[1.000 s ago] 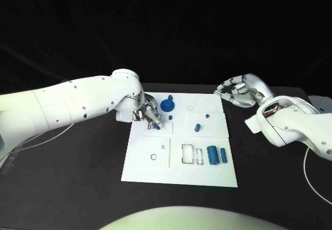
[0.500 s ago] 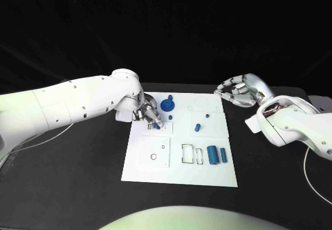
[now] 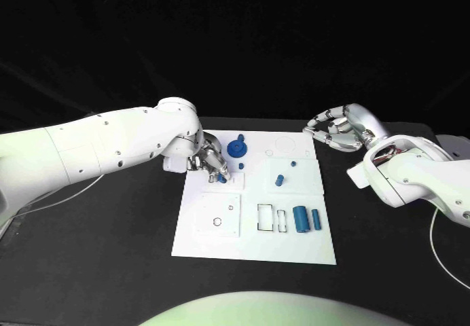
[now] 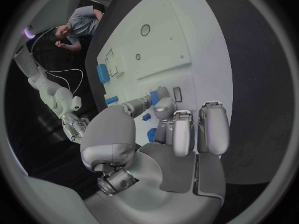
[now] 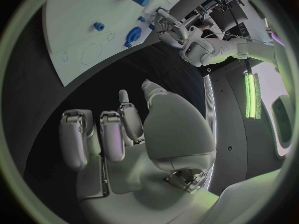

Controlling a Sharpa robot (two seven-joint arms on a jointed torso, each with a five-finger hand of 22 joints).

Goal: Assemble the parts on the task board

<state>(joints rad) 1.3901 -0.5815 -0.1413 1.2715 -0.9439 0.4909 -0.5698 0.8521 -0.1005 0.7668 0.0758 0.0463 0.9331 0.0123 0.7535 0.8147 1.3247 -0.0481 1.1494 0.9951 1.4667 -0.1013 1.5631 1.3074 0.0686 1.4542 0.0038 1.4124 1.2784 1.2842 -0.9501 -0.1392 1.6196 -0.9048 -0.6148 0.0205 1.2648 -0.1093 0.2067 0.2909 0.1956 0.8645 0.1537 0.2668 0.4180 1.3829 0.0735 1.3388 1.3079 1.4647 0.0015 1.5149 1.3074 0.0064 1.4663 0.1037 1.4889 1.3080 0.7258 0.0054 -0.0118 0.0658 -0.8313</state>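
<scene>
Head view: my left hand (image 3: 208,163) pinches a blue part (image 3: 222,178) at the board's (image 3: 255,248) ten o'clock; right hand (image 3: 336,130) curls on nothing.

Dim surroundings, bright centre, fisheye-warped edges

The desk (image 3: 98,272) is black and matte, and it stretches to a straight far edge in the head view. Behind it the room lies in deep darkness, with no wall or window to be made out. A thin white cable (image 3: 445,261) trails across the desk's right side. In the right wrist view a bright green strip of light (image 5: 250,93) glows vertically.
</scene>
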